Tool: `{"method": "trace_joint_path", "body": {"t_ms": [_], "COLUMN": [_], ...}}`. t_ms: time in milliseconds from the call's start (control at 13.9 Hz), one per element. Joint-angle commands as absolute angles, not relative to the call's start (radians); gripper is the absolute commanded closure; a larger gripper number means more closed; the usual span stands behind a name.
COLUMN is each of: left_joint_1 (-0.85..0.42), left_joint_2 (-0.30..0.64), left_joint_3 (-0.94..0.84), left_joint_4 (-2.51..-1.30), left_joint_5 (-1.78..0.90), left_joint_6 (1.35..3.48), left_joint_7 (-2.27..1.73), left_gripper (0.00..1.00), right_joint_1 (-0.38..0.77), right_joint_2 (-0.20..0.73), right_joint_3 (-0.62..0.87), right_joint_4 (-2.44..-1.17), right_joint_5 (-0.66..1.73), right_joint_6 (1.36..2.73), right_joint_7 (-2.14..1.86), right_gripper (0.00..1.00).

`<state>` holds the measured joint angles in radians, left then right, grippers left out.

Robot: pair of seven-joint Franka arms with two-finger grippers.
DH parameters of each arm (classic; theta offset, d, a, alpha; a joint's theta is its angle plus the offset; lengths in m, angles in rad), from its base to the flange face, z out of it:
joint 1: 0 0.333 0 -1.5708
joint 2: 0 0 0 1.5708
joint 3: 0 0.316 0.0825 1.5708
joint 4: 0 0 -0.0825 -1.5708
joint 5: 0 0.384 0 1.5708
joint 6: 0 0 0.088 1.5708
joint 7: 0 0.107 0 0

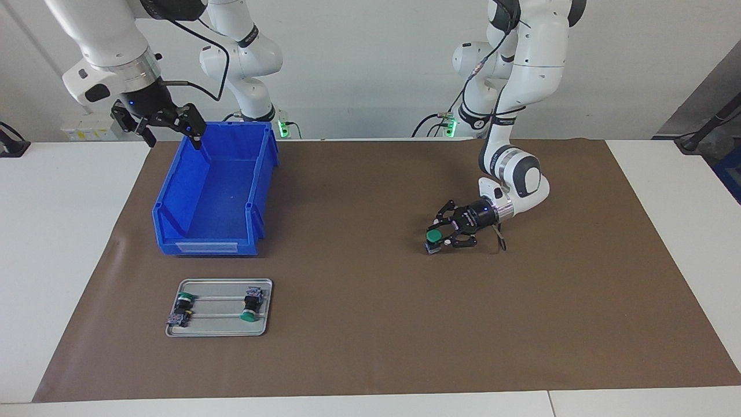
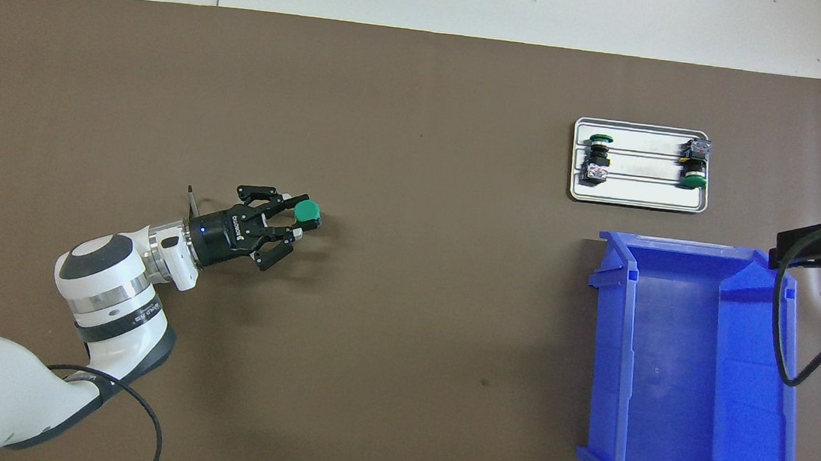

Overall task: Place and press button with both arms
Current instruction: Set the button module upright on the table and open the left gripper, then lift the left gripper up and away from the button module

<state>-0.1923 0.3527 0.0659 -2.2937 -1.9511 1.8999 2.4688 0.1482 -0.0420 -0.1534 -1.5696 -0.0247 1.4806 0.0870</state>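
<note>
Tray (image 1: 220,333): grey metal, lying on the brown mat (image 1: 370,324) at the edge farthest from the robots, toward the right arm's end of the table.
Tray contents: two green-capped switches (image 1: 182,308), one at each end of the tray, both lying on their sides; the second (image 1: 251,302) points its cap away from the robots.
Blue bin (image 1: 205,240): open-topped, standing on the mat just nearer to the robots than the tray; nothing shows inside it.
Button (image 1: 434,236): green cap up, blue-grey base down on the mat, toward the left arm's end of the table, well apart from bin and tray.
Left arm (image 1: 521,179): reaches low over the mat, wrist almost level with the surface.
Left gripper (image 1: 444,234): low at the mat, its fingers on either side of the button's barrel just under the cap; the frames do not show whether it grips or has let go.
Right arm (image 1: 104,52): raised and waiting.
Right gripper (image 1: 168,124): over the bin's rim on the tray's side, fingers spread wide, holding nothing.
Mat: brown sheet covering most of the white table (image 1: 52,231).
</note>
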Motion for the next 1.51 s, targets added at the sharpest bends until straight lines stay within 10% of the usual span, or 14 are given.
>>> {"method": "trace_joint_path", "body": {"t_ms": [0, 721, 1443], "left_joint_1": [-0.207, -0.255, -0.324], "left_joint_2": [0.35, 0.23, 0.075], "left_joint_3": [0.074, 0.092, -0.05], "left_joint_4": [-2.293, -2.254, -2.157], "left_joint_5": [-1.977, -1.953, -1.789], "left_joint_6": [1.942, 2.115, 2.82], "left_joint_7": [2.485, 2.15, 1.626], "left_gripper": [0.1, 0.09, 0.12], "right_joint_1": [0.133, 0.132, 0.133], "right_joint_2": [-0.058, -0.058, -0.058], "right_joint_3": [-0.146, -0.146, -0.146], "right_joint_4": [-1.583, -1.582, -1.583], "right_joint_5": [-0.009, -0.009, -0.009], "right_joint_6": [1.474, 1.474, 1.474], "right_joint_7": [0.057, 0.057, 0.057], "right_gripper": [0.0, 0.0, 0.0]}}
